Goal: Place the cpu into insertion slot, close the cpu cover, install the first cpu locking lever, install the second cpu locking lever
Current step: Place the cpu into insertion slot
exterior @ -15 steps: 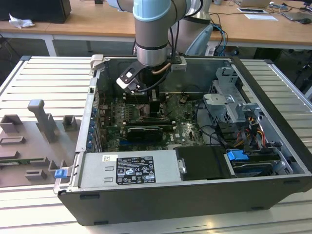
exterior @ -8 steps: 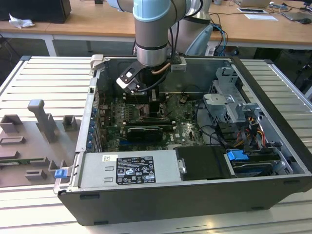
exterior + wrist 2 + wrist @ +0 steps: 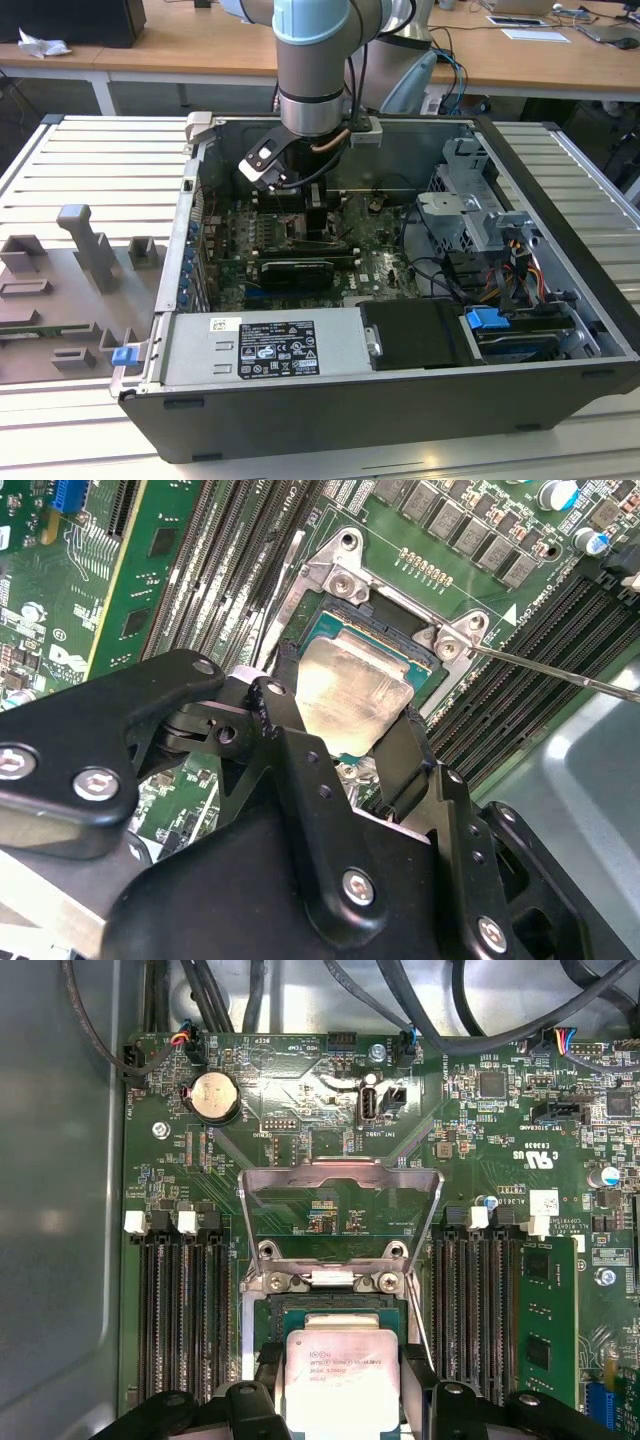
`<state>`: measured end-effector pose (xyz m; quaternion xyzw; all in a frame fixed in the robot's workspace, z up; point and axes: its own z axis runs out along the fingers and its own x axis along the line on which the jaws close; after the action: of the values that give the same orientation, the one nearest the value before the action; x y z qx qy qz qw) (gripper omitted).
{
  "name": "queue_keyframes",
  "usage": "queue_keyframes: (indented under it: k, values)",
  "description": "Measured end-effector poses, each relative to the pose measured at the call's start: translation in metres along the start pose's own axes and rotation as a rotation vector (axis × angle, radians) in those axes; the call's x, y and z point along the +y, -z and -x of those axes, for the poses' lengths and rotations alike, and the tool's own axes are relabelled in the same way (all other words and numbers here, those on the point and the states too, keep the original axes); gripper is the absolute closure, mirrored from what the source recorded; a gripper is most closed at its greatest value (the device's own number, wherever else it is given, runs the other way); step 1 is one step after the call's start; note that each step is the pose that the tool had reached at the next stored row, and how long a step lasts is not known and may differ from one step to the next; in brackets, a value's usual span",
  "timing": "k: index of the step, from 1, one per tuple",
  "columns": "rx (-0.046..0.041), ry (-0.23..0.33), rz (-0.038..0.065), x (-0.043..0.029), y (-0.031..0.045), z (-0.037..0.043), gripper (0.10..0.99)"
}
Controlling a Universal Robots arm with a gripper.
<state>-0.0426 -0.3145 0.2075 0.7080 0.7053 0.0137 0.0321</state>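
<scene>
In both wrist views the cpu [image 3: 340,1372] [image 3: 350,692], a square chip with a pale silvery top, sits between the black fingers [image 3: 262,1372] of my gripper [image 3: 340,1392], which is shut on its two sides. It hangs just over the insertion slot [image 3: 330,1305], whose dark inner rim [image 3: 392,645] shows beyond the chip's far edge. The cpu cover [image 3: 300,1170], a thin silver frame with a large window, stands swung open behind the slot. A thin lever rod [image 3: 540,670] lies out to one side. In the exterior view my gripper [image 3: 315,215] reaches down into the open computer case.
Long black memory slots [image 3: 185,1310] [image 3: 470,1300] flank the socket on both sides. A black card [image 3: 295,270], a power supply [image 3: 260,345], a drive cage [image 3: 480,215] and cables [image 3: 510,270] crowd the case. Grey fixtures [image 3: 90,250] stand on the exterior view's left.
</scene>
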Motion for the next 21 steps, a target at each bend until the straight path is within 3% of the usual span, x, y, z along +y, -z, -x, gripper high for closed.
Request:
queue_keyframes:
  k: [11, 21]
  values:
    - [0.0001, -0.001, 0.000, -0.0001, -0.0006, -0.0015, 0.545]
    - [-0.0002, -0.004, 0.000, -0.0007, -0.0072, -0.0045, 0.545]
